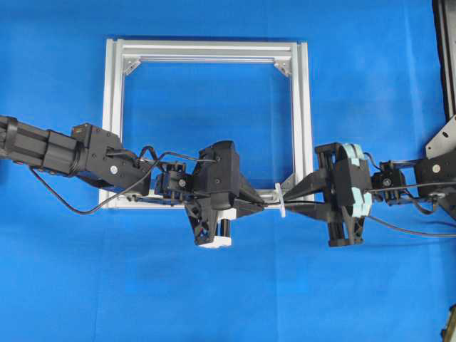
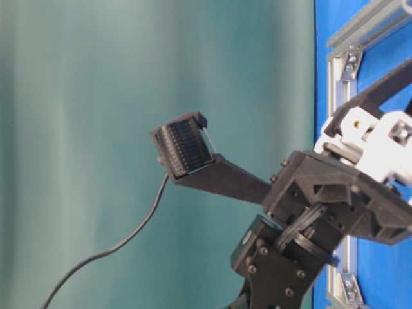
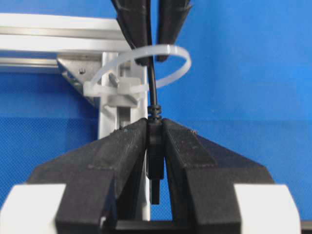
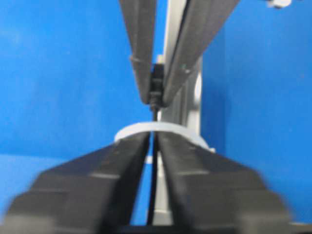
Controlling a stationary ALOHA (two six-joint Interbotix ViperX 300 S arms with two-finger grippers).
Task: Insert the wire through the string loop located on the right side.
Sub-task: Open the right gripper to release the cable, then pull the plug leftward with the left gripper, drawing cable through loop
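The wire's black plug [image 3: 154, 151] is clamped between the fingers of my left gripper [image 3: 155, 127], black tip pointing back at the camera. From the plug the wire [image 4: 152, 185] runs through the white string loop [image 3: 168, 51] and on between the fingers of my right gripper [image 4: 153, 139]. Those fingers stand slightly apart, with blue showing beside the wire. The loop [image 1: 281, 199] sits at the frame's lower right corner, with the left gripper [image 1: 265, 204] and the right gripper [image 1: 291, 197] tip to tip across it. An arm camera's cable hangs down in the table-level view.
The square aluminium frame [image 1: 114, 107] lies flat on the blue table, with silver corner brackets [image 3: 73, 73]. Both arms stretch across its lower rail. A black bracket [image 1: 445, 139] stands at the right edge.
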